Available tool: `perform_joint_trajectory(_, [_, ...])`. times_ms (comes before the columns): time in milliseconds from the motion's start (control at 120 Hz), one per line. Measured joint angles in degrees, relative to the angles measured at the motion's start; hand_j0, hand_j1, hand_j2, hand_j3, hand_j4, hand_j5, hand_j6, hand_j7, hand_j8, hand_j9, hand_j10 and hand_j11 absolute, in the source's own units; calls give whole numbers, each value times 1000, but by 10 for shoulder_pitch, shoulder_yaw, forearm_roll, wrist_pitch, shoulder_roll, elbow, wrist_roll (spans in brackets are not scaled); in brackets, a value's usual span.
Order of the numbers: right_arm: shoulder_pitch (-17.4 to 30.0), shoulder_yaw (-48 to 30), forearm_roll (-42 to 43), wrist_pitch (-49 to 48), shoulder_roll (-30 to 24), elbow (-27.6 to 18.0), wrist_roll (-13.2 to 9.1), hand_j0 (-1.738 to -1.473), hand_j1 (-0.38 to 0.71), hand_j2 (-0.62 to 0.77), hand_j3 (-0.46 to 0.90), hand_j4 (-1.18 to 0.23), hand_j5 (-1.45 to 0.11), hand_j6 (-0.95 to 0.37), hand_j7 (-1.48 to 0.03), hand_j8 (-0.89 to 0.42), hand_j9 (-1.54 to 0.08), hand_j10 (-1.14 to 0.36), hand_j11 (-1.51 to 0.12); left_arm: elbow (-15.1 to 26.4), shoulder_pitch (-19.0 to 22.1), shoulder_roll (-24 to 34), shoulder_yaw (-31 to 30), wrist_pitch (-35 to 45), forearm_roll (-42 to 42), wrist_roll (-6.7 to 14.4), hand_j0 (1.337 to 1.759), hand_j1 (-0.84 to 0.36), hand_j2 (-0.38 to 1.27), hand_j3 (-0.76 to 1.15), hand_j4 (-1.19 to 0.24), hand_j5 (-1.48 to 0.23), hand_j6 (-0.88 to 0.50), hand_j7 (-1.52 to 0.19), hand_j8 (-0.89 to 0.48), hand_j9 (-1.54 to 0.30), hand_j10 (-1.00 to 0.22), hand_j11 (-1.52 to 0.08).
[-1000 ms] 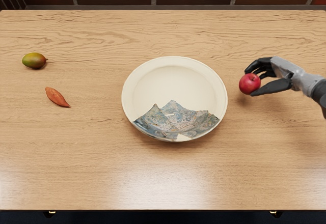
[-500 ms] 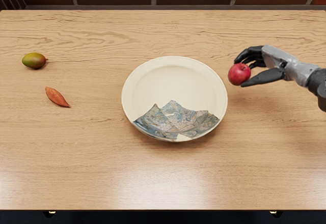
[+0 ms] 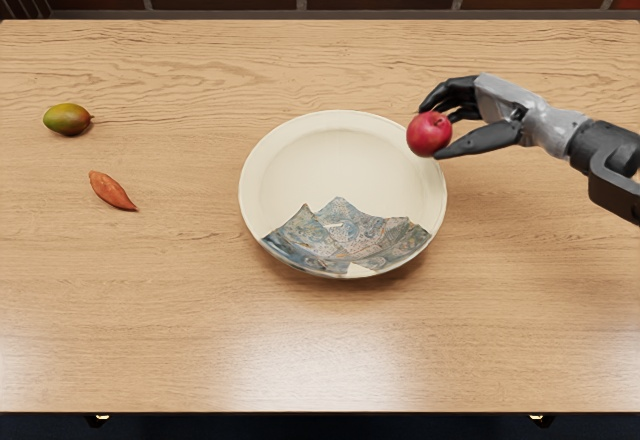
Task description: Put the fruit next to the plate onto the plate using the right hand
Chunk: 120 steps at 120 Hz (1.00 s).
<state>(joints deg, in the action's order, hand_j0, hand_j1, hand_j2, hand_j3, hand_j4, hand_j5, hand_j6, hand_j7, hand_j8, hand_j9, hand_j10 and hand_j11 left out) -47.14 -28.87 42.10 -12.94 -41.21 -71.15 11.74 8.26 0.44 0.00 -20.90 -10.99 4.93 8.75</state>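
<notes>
Your robot's right hand (image 3: 478, 112) carries slim fingers (image 3: 447, 91) in glossy black, each built of short jointed segments with rounded tips, and a long black thumb (image 3: 478, 141) of the same make. The back of the hand wears a pale grey, angular shell with faceted edges. That shell runs on over the wrist (image 3: 550, 128) as a light grey, tapering cuff. Behind it, your forearm (image 3: 612, 163) thickens into a blocky, dark charcoal casing.
</notes>
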Motion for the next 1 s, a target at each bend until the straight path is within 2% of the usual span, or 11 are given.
perform_joint_trajectory(1000, [-5,15,4,3,87,5,-2,-1658,242,166,0,-562,-752,-446,-740,-427,-753,-562,-753,0,0,0,0,0,0,0,1658,69,47,0,-233,-303,-233,-303,-233,-303,-233,-304])
